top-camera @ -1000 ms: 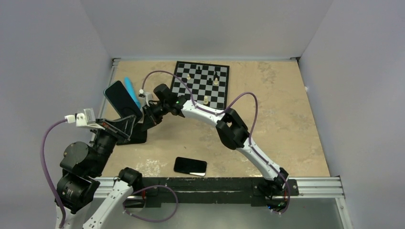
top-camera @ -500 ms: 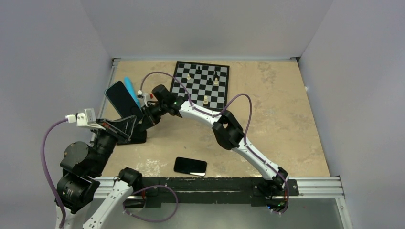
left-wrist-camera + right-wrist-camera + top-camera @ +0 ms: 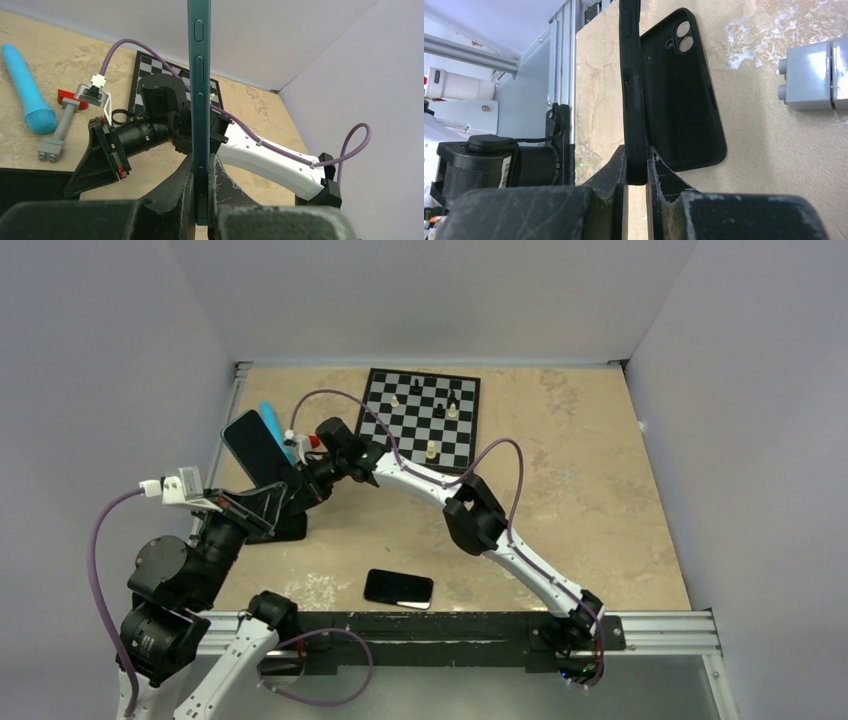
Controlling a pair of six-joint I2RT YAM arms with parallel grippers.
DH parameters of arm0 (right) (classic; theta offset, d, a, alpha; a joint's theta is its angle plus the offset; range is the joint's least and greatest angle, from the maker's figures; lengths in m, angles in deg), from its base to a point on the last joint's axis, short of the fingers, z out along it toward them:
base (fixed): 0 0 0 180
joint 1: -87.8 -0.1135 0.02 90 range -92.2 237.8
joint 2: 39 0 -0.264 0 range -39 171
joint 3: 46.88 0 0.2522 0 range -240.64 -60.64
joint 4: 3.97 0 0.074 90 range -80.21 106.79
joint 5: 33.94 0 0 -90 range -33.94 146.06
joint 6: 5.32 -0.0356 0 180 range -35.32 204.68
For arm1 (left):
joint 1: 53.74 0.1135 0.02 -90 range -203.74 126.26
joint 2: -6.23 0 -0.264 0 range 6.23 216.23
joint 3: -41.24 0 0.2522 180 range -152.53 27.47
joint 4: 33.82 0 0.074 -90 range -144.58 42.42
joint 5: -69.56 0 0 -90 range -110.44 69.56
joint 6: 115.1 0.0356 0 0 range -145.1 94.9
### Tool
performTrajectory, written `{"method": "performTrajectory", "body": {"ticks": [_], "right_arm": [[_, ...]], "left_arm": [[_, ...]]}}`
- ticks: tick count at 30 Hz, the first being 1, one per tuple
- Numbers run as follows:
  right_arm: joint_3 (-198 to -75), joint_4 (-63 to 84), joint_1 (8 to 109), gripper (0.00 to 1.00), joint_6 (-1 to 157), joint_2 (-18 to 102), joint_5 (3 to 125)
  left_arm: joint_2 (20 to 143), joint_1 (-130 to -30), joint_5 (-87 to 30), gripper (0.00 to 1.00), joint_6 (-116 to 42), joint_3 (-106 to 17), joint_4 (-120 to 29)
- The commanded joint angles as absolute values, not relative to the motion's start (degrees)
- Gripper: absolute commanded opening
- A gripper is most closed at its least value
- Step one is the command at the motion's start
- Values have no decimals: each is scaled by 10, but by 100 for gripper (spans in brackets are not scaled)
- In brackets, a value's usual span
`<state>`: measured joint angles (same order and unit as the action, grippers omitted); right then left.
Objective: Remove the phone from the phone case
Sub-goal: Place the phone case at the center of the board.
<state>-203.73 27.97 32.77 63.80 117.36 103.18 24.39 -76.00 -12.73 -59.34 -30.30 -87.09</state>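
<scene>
The phone (image 3: 200, 100) looks free of the case (image 3: 679, 95): the right wrist view shows the case's bare inside, its camera cut-out open and nothing in it. The left pincer (image 3: 201, 200) is clamped on the phone's lower end and holds it up above the table (image 3: 600, 490) on the left side. The right pincer (image 3: 636, 175) is clamped on one side wall of the case, low by the table. What seems left is to draw the two apart and set them down. The phone's long axis runs up and away from the left pincer, its button edge toward that wrist camera. From above, it slants toward the far left corner.
</scene>
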Motion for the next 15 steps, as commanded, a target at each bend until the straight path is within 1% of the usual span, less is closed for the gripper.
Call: {"method": "performTrajectory", "body": {"ticks": [1,5,10,12,15], "right_arm": [[-2073,268,323,2,651,1185,1053],[-2075,271,323,5,654,1188,1049],[-2080,274,323,13,655,1193,1043],[-2088,276,322,19,653,1198,1044],[-2090,281,323,31,653,1198,1042]], "left_arm": [[248,-759,-134,0,-581,-307,-814],[249,-759,-135,0,-581,-306,-811],[250,-759,-138,0,-581,-307,-808],[250,-759,-140,0,-582,-307,-807],[251,-759,-141,0,-582,-306,-808]]}}
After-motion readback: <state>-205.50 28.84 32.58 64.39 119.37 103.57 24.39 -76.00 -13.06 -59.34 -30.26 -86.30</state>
